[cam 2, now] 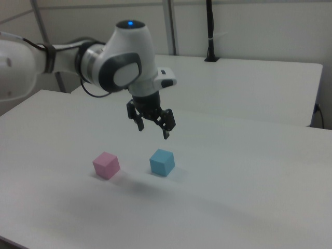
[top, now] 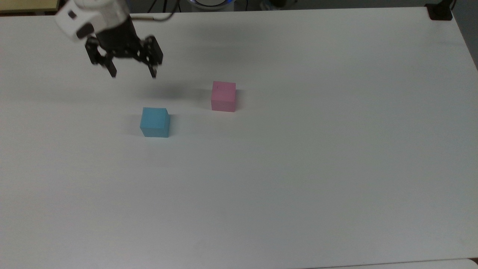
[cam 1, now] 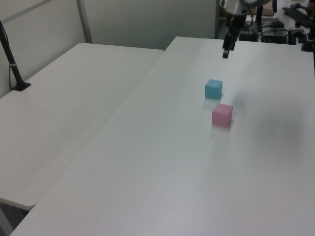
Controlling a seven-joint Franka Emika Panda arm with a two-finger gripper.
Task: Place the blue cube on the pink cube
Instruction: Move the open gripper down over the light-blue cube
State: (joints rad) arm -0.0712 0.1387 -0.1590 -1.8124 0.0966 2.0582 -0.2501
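Blue cube (top: 154,122) sits on the white table (top: 298,168), near the pink cube (top: 223,96) but not touching it. We see the gripper (top: 132,73) hanging above the table, clear of both cubes — fingers spread wide, holding nothing.
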